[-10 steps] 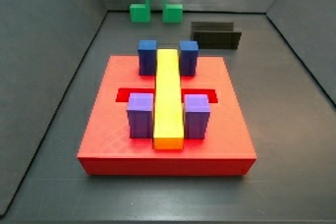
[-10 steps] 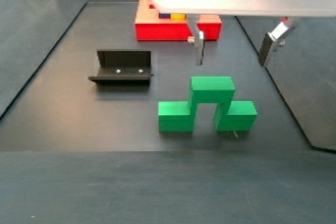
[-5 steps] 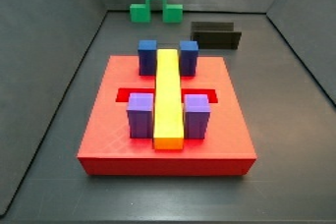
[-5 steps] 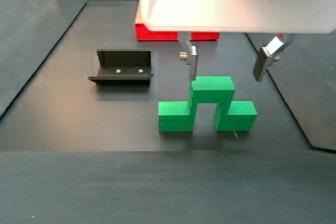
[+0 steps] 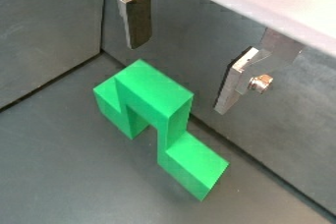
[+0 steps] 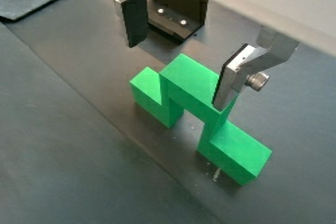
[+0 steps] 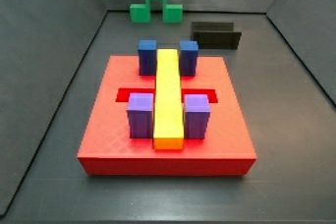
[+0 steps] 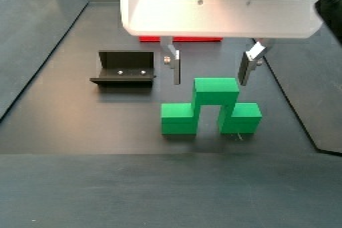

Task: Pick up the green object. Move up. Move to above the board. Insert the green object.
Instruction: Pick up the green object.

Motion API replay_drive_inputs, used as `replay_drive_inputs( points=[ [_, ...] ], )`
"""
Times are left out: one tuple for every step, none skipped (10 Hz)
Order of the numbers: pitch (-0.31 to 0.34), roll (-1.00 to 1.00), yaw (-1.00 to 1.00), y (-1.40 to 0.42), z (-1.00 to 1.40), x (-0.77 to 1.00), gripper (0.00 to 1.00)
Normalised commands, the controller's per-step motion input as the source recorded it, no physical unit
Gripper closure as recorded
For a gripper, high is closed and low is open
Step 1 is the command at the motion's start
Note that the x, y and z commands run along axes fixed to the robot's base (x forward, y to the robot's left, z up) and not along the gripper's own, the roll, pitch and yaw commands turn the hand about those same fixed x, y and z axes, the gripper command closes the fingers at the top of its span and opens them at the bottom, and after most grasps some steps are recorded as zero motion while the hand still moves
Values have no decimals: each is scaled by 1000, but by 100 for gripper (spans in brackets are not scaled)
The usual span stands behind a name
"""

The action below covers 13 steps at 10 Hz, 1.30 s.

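Above the dark floor, in both wrist views, the two-finger gripper (image 5: 184, 56) hangs with its flat silver fingers (image 5: 133, 19) spread wide and nothing between them; the bright green blocky object (image 5: 155, 120), two low cubes joined by a raised middle cube, lies on the floor beneath the gap, untouched. A wrist view (image 6: 184, 61) places the raised cube of this piece (image 6: 195, 110) roughly between the two fingers but lower, with the dark L-shaped fixture (image 6: 178, 17) standing on the floor beyond. A side view shows the large flat red board (image 7: 164, 120) in the foreground, bearing a long yellow bar (image 7: 168, 95), two blue blocks (image 7: 148, 55) and two purple blocks (image 7: 140, 116); the green piece (image 7: 155, 6) lies well apart at the far end of the floor. A side view from the opposite end shows the open gripper (image 8: 210, 62) directly over the green piece (image 8: 211, 109), fixture (image 8: 124, 69) beside it, board (image 8: 187, 40) mostly hidden behind the wrist.
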Motion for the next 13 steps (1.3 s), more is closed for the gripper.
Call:
replay_drive_inputs(
  points=[
    [0, 0, 0, -6, -71, -43, 0],
    [0, -6, 0, -9, -34, -29, 0],
    [-10, 0, 26, -66, -166, 0, 0],
    [-17, 0, 49, -103, -206, 0, 0],
    [-26, 7, 63, -117, -220, 0, 0],
    [-30, 4, 54, -94, -240, -23, 0],
    [-39, 0, 46, -51, -280, -37, 0],
    [-51, 23, 51, -46, -354, -40, 0],
    [-56, 53, 49, -6, -383, -49, 0],
    [-50, 39, 23, 0, -357, -83, 0],
    [-36, 6, 23, 0, -300, -63, 0],
    [0, 0, 0, 0, -146, -26, 0],
    [0, -9, 0, 0, 0, 0, 0]
  ],
)
